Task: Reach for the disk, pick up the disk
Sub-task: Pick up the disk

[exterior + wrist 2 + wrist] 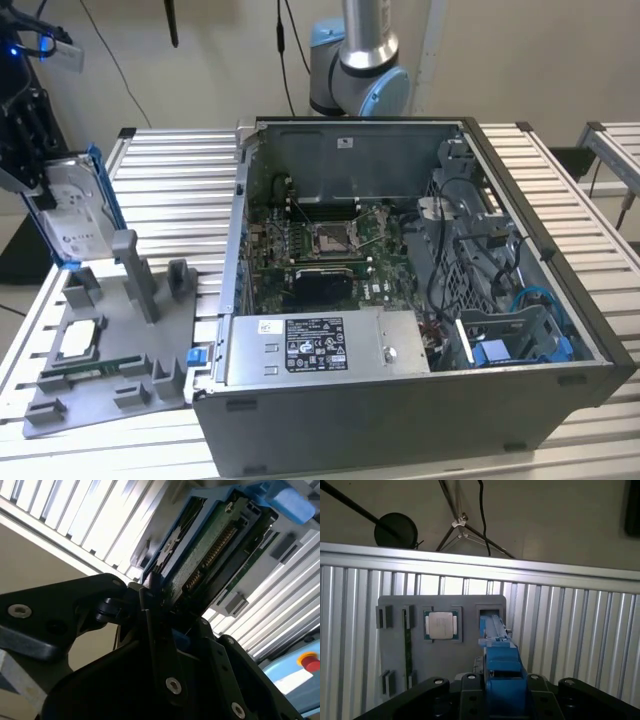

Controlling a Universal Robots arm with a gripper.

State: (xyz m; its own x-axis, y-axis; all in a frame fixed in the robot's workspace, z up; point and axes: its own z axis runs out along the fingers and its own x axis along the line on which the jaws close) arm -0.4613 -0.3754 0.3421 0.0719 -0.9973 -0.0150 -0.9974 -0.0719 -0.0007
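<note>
Okay, exterior view: I saw the disk (75, 215) standing on edge at that view's left, over the grey fixture (110, 350) on the slatted surface (170, 170). Its long axis was near upright and its label side was turned toward that view's camera. The end effector (42, 190) was clamped on its upper end.

Second wrist view: the end effector (157, 607) pinched the blue frame, the green board side was exposed, and the disk (210, 545) ran away from the fingers.

First wrist view: the disk (499, 660) was edge-on above the fixture (395, 650), near the processor chip (441, 626).

I judged it stiff, dense and shock-sensitive, so best gripped by the frame, not the board.
</note>
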